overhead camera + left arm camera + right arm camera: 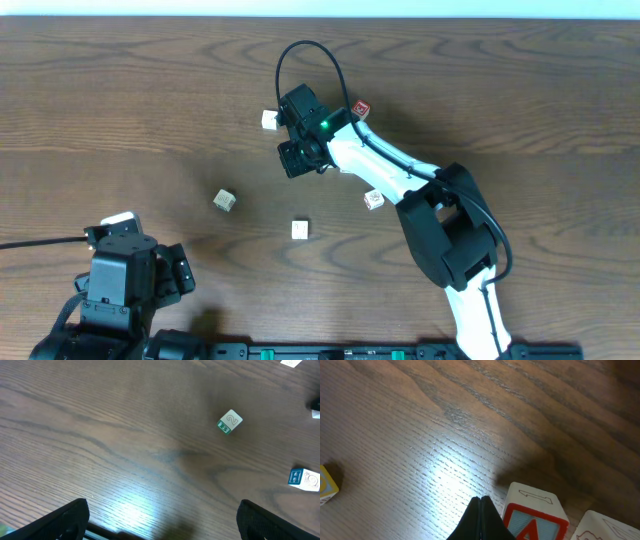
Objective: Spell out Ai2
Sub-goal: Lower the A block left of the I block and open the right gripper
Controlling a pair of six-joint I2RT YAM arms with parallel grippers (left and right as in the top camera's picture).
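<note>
Right end effector (480, 510): fully closed, holding nothing, tips just beside A block (536, 515) on far tabletop (445, 435). Left end effector (164, 519): spread wide, holding nothing. Risk: closed tips shove block askew, spoiling the row.

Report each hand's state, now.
Left hand: open, empty.
Right hand: closed, empty, with the A cube beside it.

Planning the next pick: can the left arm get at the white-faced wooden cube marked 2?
Probably yes. The left gripper is open, and only bare table lies between it and the white-faced cube marked 2.
</note>
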